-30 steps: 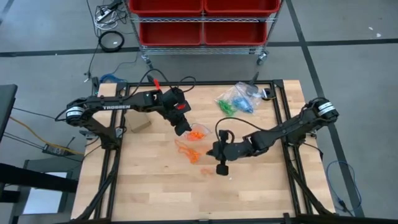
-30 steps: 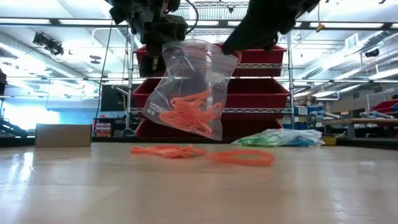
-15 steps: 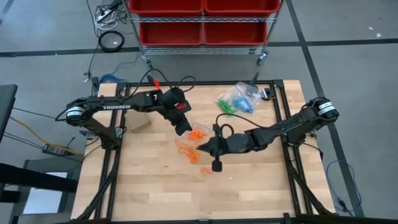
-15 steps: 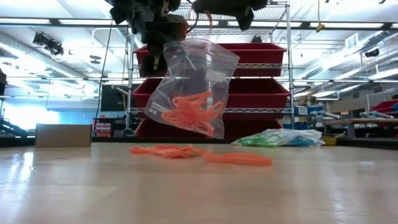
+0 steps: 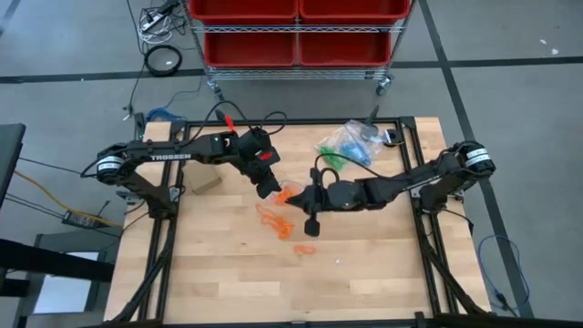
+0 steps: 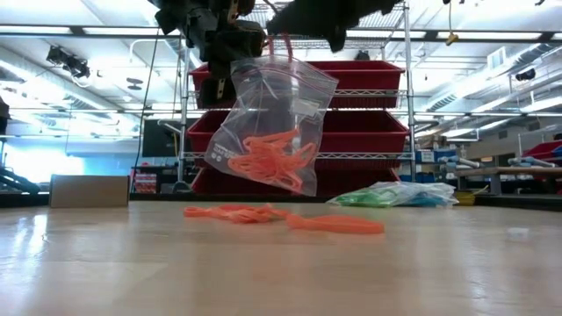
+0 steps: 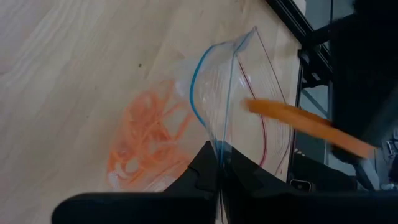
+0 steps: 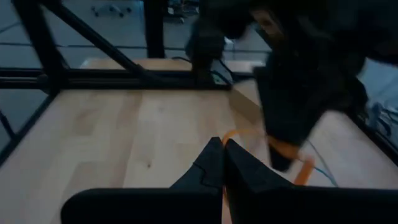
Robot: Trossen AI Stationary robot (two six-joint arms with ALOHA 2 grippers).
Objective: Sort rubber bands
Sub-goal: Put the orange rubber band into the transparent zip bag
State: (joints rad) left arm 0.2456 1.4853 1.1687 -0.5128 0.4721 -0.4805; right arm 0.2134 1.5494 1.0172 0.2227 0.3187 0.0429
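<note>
A clear zip bag (image 6: 268, 123) with orange rubber bands (image 6: 268, 158) inside hangs above the table's middle, its mouth (image 7: 239, 93) open; my left gripper (image 5: 270, 189) is shut on it. Just right of it, my right gripper (image 5: 293, 195) is shut on one orange rubber band (image 7: 298, 124), whose free end reaches over the bag's mouth. More orange bands (image 5: 273, 219) lie loose on the wood below, one (image 5: 303, 248) apart toward the near edge. My left gripper pinches the bag's top rim (image 7: 219, 148) at the zip strip between its two fingers, slanting down from the table's left. The bag hangs below the fingers, tilted and clear of the table, with its mouth gaping. My right gripper pinches the orange band (image 8: 249, 134) between its shut fingers, coming nearly level from the table's right. The band sticks out past the fingertips, lifted clear, toward the bag's mouth. The exact spot on the band is hidden by the fingers.
Clear bags with green and blue bands (image 5: 346, 146) lie at the far right of the table. A small cardboard box (image 5: 202, 182) stands at the left. A red bin rack (image 5: 296, 32) stands beyond the far edge. The near half of the table is bare wood.
My right gripper has risen and gone toward the far left, up to the bag's mouth, tipping from a slant to nearly level, shut all the while. The bag and my left gripper have kept still.
</note>
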